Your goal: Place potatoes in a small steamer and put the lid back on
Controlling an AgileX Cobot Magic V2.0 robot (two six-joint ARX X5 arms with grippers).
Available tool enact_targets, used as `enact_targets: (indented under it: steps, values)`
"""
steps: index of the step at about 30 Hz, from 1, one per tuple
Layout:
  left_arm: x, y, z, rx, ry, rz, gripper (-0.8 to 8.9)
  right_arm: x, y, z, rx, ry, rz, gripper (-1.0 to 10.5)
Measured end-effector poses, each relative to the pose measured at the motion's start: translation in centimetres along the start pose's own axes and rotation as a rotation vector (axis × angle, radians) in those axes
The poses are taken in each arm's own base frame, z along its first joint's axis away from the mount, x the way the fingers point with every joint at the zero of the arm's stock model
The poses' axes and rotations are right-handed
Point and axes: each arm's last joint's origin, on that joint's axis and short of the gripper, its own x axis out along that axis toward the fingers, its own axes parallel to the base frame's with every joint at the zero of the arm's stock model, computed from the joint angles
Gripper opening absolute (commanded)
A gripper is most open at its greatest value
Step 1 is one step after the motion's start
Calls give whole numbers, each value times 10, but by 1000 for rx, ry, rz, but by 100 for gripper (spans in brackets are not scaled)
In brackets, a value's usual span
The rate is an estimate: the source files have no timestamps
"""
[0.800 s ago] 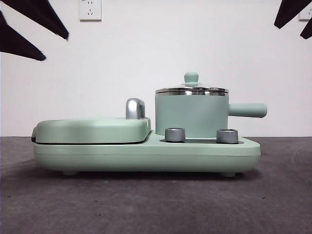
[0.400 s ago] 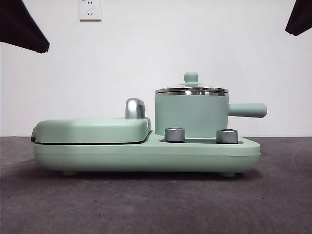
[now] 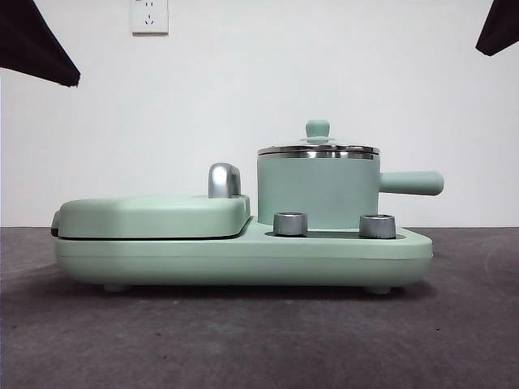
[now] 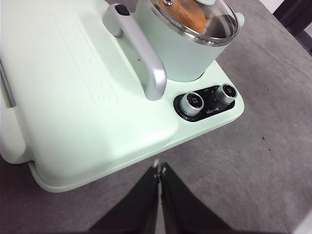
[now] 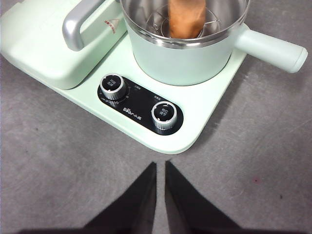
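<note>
Potato: orange-brown, cracked lump — sat inside the small steamer.
Lid: glass, steel-rimmed, sat on the pot.
Left gripper: jaws closed, empty.
Right gripper: nearly closed — empty.

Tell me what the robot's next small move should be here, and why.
Probably drawing the left arm a little farther out to the left while keeping the right arm parked. The lid sits on the small steamer, and the potato shows inside through the glass. The left tool and right tool are shut, empty, and clear of the appliance.
</note>
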Motion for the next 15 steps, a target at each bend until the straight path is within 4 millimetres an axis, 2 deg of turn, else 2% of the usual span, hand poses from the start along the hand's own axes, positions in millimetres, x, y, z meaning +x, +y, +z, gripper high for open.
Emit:
enact_targets:
  steps: [4, 6, 11, 15]
  values:
    - [-16, 1, -3, 66, -107, 57, 6, 0, 0, 0, 0, 0, 0, 24]
    - [-22, 8, -16, 77, -190, 116, 6, 0, 0, 0, 0, 0, 0, 24]
    - [-24, 33, -68, 70, -380, 342, 6, 0, 0, 0, 0, -1, 0, 24]
    - [-22, 45, -103, 46, -457, 456, 6, 0, 0, 0, 0, -1, 0, 24]
